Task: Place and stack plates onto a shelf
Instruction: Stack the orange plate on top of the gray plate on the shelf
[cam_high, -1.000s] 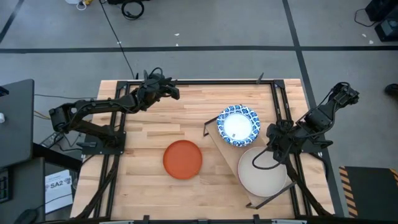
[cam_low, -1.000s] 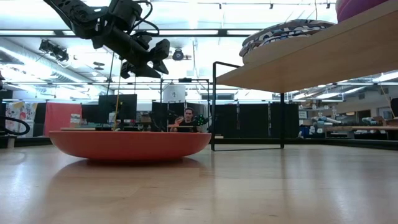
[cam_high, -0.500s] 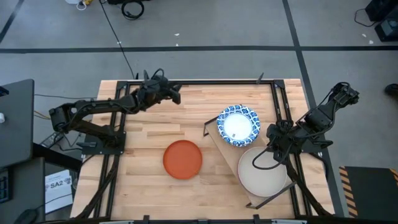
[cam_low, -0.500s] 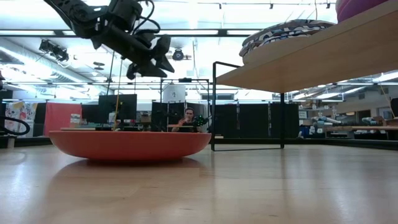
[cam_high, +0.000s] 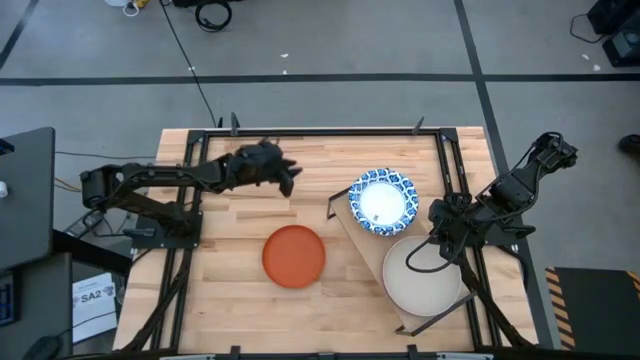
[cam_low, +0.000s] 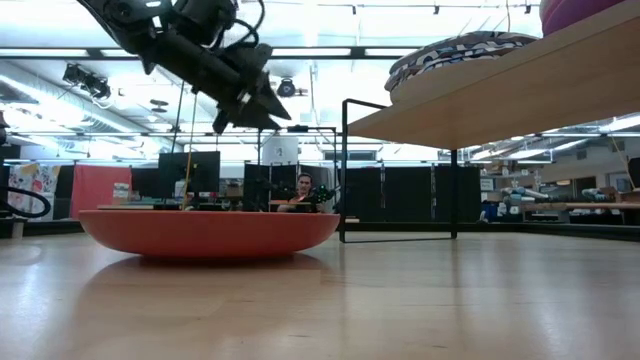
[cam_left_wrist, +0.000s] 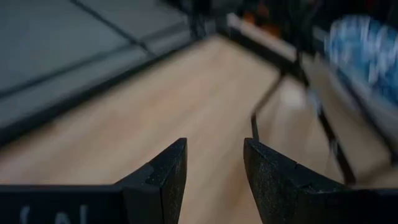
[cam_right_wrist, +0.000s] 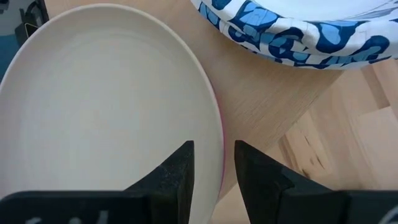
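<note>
- Plates are seen in three places: an orange-red plate lies alone on the tabletop, and the others rest on the shelf.
- On the shelf, a blue-and-white plate sits at the far end and a pale plate with a pink edge at the near end; the two are just beside each other.
- In the low view, the orange-red plate is shown flat on the wood, with the shelf board raised on thin black legs to its right.
- On that board, a patterned stack and part of a purple plate can be made out in the low view.
- The left gripper is held in the air above the bare tabletop, beyond the orange-red plate and apart from it.
- Its fingers are parted with nothing between them, and bare wood is seen past them.
- The right gripper is positioned at the shelf's right side, over the rim of the pale plate.
- Its fingers are seen on either side of that rim with a narrow gap; a firm grip cannot be told.
- A seated person is visible in the room behind the table.
</note>
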